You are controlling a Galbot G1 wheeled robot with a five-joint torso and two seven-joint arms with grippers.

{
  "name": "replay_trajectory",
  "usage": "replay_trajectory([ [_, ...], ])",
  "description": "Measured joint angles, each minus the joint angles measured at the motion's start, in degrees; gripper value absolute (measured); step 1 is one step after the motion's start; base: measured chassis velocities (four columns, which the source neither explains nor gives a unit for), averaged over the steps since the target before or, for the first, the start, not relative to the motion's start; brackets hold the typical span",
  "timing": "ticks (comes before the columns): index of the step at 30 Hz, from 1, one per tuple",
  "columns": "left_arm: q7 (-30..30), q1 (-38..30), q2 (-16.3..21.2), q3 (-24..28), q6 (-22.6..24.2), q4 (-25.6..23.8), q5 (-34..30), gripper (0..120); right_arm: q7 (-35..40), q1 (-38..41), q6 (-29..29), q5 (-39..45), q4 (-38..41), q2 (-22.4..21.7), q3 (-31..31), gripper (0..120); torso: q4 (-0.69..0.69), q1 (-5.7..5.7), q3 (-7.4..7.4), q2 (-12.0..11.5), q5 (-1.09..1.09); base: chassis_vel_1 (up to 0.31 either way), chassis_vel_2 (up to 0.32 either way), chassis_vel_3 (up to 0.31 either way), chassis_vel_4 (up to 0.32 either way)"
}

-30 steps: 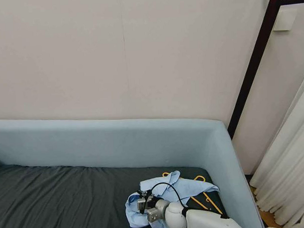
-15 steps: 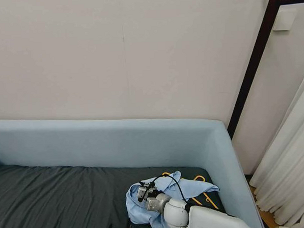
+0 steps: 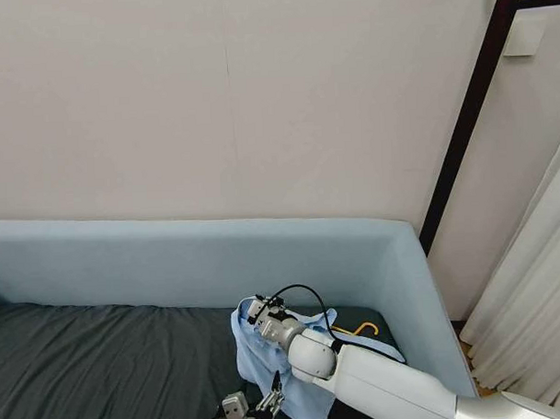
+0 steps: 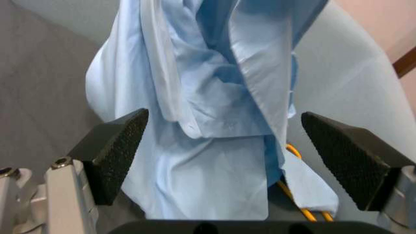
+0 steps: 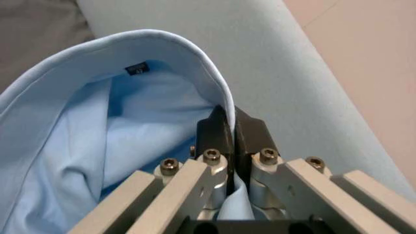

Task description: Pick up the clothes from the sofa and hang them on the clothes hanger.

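Observation:
A light blue shirt [image 3: 265,362] hangs above the dark sofa seat, lifted by its collar. My right gripper [image 3: 257,310] is shut on that collar; in the right wrist view the jaws [image 5: 229,127] pinch the collar edge of the shirt [image 5: 123,126] to the right of its label. My left gripper [image 3: 254,413] sits low at the front, below the hanging cloth. In the left wrist view it [image 4: 227,148] stands open, its two black pads wide apart, with the shirt [image 4: 208,112] dangling just beyond them. A yellow hanger [image 3: 362,332] lies on the seat behind the shirt.
The sofa has a dark grey seat [image 3: 101,363] and a pale blue backrest [image 3: 171,264] that turns into a side arm [image 3: 421,306] at the right. A dark pole [image 3: 465,120] rises against the wall at the right. White curtains [image 3: 537,320] hang beyond it.
My right gripper has risen and moved toward the backrest, pulling the shirt up off the seat so it hangs. My left gripper has come up into the head view beneath it.

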Motion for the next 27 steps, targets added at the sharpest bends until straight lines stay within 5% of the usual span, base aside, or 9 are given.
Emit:
replay_trajectory([
  [10, -0.3, -4.7, -2.7, -2.8, -1.9, 9.3, 0.5, 93, 0.4, -0.8, -0.5, 0.7, 1.8, -1.9, 1.5, 0, 0.00, 0.00, 0.00, 0.0, 0.00, 0.000, 0.000, 0.000, 0.000],
  [27, 7.6, -12.0, -9.0, -2.3, -4.8, 20.7, -6.9, 91, 1.4, -1.7, -1.3, 1.5, 4.1, -3.8, 2.2, 0, 0.00, 0.00, 0.00, 0.0, 0.00, 0.000, 0.000, 0.000, 0.000],
])
